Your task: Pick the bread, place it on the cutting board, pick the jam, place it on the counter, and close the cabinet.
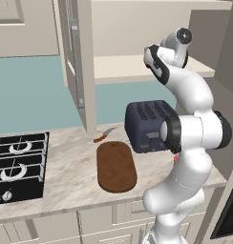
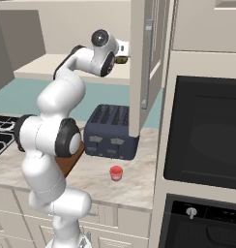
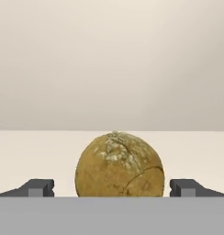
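Fingers (image 3: 40, 188) wide apart, flanking bread (image 3: 119, 164)

No readable text, label, brand or number anywhere. Blank on the toaster (image 2: 111, 131), only pale arrow-like marks on its front, not letters. Nothing printed on the jam (image 2: 116, 173). Plain black on the oven (image 2: 206, 133), its knob unmarked. Stove knob (image 1: 7, 195) too small to tell any marking.
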